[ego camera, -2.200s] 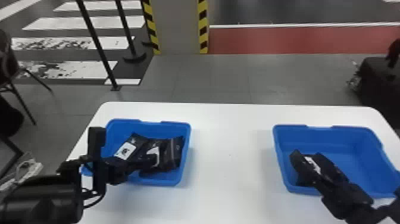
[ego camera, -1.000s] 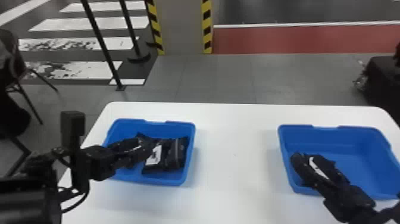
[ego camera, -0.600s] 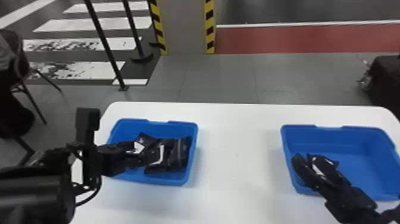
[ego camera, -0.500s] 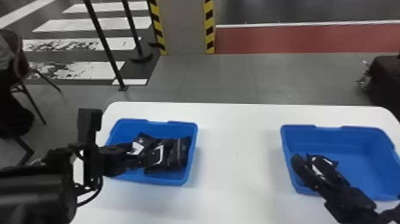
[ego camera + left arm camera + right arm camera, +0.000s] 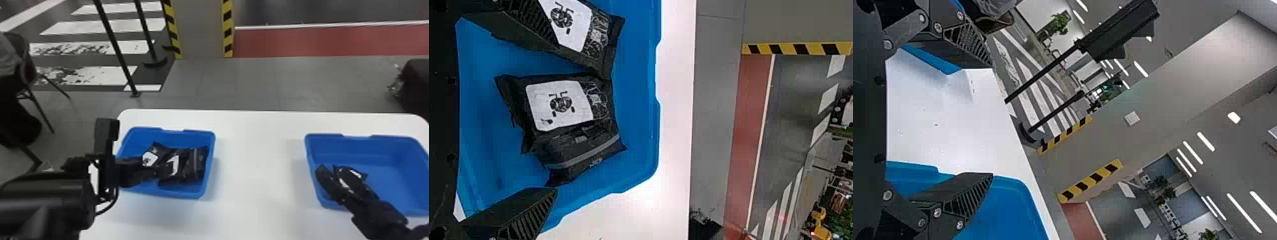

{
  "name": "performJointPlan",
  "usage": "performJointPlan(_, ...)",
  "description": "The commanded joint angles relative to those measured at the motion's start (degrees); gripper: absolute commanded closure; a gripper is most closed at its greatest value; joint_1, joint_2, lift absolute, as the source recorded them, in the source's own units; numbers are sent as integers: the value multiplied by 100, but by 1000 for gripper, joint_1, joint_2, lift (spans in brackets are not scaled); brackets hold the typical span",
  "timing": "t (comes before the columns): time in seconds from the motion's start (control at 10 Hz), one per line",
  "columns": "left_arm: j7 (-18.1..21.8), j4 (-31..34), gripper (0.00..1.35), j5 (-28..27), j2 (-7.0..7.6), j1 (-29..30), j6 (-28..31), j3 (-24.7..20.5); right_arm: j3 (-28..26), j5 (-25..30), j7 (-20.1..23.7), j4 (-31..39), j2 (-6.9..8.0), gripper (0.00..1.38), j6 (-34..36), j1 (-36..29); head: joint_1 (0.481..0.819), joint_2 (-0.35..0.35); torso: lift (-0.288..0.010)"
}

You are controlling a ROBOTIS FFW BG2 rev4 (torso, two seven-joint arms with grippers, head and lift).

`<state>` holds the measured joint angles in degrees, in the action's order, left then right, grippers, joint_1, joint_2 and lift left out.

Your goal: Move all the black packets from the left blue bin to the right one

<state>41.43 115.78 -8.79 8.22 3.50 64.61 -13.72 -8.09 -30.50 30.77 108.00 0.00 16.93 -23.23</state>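
In the head view, my left gripper (image 5: 153, 171) is over the left blue bin (image 5: 178, 195), partly in front of several black packets (image 5: 194, 162). The left wrist view shows the same gripper (image 5: 556, 119) open, with a white-labelled packet (image 5: 560, 106) and a grey-striped packet (image 5: 584, 150) between its fingers. Another labelled packet (image 5: 599, 37) lies partly behind one finger. My right gripper (image 5: 332, 170) stays over the near left part of the right blue bin (image 5: 383, 153), beside a dark shape with white patches that I cannot identify. In the right wrist view, that gripper (image 5: 990, 120) is open.
The white table (image 5: 258, 166) separates the two bins. Black stands (image 5: 116, 48), a striped pillar (image 5: 201, 28) and a chair (image 5: 35, 76) are beyond or beside the table, with a dark object (image 5: 415, 86) at far right.
My left gripper first drew back to the left, then moved right over the left bin again. The right arm keeps almost the same place, while the head view has shifted slightly.
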Motion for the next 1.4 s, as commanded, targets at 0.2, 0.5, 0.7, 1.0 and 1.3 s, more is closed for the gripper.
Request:
performJointPlan(0.2, -65, -658, -2, -27, 83, -224, -77, 71, 0, -17, 26, -35, 5, 268, 36, 3, 695, 162, -110)
performJointPlan(0.5, -100, -1587, 243, 9, 127, -646, -499, 159, 0, -26, 43, -63, 5, 269, 50, 31, 695, 167, -110)
performJointPlan(0.7, -100, -1812, 252, 53, 153, -787, -457, 247, 0, -26, 78, -119, 5, 269, 64, 87, 695, 163, -110)
performJointPlan(1.0, -100, -2149, 332, 237, 197, -885, -429, 370, 0, -43, 96, -147, 5, 269, 64, 73, 695, 150, -110)
performJointPlan(1.3, -82, -2458, 880, 474, 312, -998, -499, 555, 0, -43, 105, -147, 5, 269, 78, 101, 695, 142, -110)
